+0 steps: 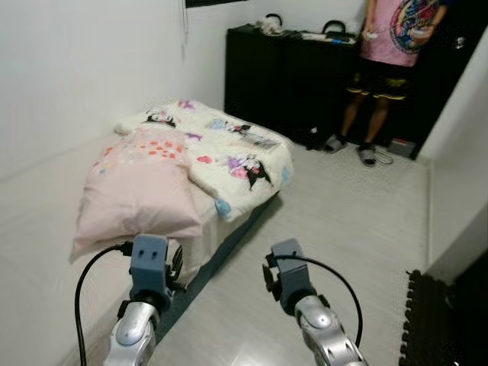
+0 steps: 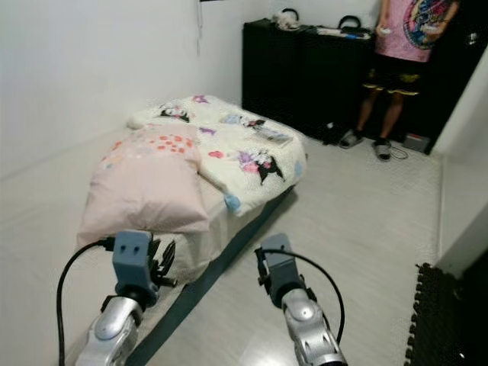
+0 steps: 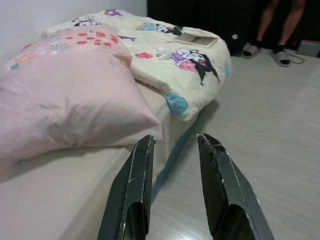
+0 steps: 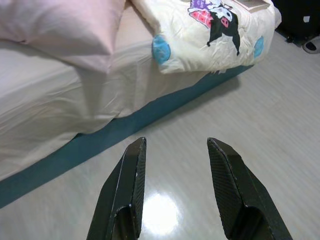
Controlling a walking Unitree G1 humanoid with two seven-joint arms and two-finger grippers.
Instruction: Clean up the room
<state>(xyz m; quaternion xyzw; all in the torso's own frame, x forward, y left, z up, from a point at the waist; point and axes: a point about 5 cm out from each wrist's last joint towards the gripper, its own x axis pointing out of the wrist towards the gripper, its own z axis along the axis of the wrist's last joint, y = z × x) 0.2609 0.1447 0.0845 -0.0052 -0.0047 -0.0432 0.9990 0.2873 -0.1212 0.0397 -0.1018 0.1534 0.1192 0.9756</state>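
Observation:
A low bed (image 1: 46, 229) runs along the left wall. A pink pillow (image 1: 141, 191) with coloured dots lies on it near me. Beyond the pillow, a cream cartoon-print quilt (image 1: 229, 156) is bunched up and hangs over the mattress edge. A small book (image 3: 197, 39) rests on the quilt's far end. My left gripper (image 3: 172, 142) is open, held low by the bed's near edge just short of the pillow. My right gripper (image 4: 175, 145) is open above the bare floor beside the mattress's teal base (image 4: 115, 130).
A person (image 1: 393, 53) in a pink shirt and sandals stands at the far end by black cabinets (image 1: 290, 76) with items on top. Pale wood floor (image 1: 343, 229) stretches between. A dark foam mat (image 1: 438, 320) lies at the right, by a white wall corner.

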